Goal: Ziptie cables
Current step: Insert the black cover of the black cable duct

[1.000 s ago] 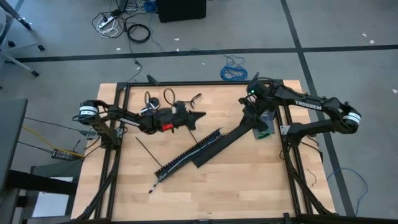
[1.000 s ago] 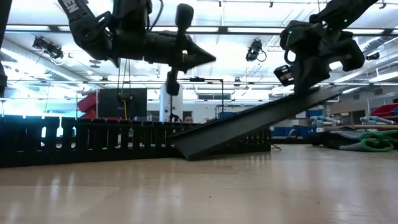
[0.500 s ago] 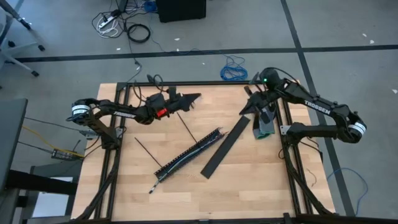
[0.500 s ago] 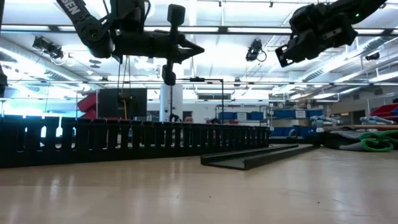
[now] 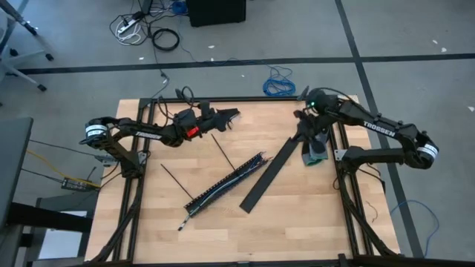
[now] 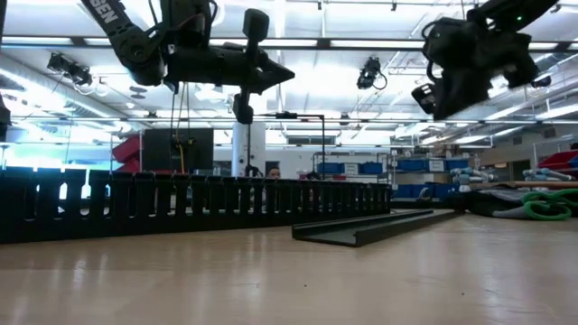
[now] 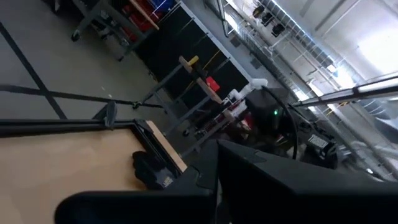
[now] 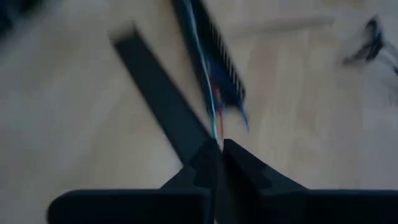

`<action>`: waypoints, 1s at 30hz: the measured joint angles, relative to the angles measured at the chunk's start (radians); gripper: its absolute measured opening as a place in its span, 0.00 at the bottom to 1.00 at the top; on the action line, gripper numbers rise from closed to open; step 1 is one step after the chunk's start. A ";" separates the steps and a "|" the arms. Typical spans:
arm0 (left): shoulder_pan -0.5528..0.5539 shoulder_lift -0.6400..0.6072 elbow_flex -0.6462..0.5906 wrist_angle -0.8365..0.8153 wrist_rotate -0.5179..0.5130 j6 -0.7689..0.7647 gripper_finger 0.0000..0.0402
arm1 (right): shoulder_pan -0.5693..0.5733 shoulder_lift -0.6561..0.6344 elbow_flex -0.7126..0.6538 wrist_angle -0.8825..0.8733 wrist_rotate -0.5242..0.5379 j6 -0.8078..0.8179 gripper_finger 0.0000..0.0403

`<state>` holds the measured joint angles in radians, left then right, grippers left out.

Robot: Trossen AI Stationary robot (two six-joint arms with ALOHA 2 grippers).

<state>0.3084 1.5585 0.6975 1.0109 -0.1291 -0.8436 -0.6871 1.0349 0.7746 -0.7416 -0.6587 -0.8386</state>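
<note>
**Ana:** Since a second ago the flat black strip (image 5: 266, 176) has left the right gripper (image 5: 303, 127). It was propped up at a slant then, and now it lies flat on the table (image 5: 297, 230).

**Ben:** And that gripper?

**Ana:** It has pulled back above the table's far right edge. Its fingers are just starting to open, with nothing between them.

**Ben:** The left one?

**Ana:** The left gripper (image 5: 231, 115) has drawn back toward the far side and hangs in the air, pinched closed and empty.

**Ben:** Where are the cables?

**Ana:** The cables (image 5: 223, 182) run along the perforated black channel (image 5: 239, 170), which lies slantwise mid-table just beside the flat strip. Neither gripper touches them.

**Ben:** The zipties?

**Ana:** The zipties (image 5: 223, 152) lie loose on the wood. One is near the channel's far end, and another is off its left side.
</note>
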 joint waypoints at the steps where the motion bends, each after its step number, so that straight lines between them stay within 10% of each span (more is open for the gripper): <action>1: 0.000 0.000 0.000 0.000 0.000 0.006 0.00 | 0.020 0.006 0.000 -0.022 0.056 -0.049 0.08; 6: 0.000 0.000 0.000 -0.008 0.023 0.085 0.00 | 0.122 0.047 0.000 -0.050 0.249 -0.164 0.20; 16: -0.001 0.001 0.000 -0.040 0.078 0.190 0.00 | 0.323 0.256 0.000 -0.005 0.314 -0.049 0.41; 30: -0.002 0.001 0.000 -0.092 0.082 0.186 0.00 | 0.380 0.619 -0.011 0.190 0.328 0.104 0.30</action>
<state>0.3069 1.5597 0.6971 0.9192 -0.0471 -0.6579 -0.3075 1.6536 0.7637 -0.5514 -0.3306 -0.7349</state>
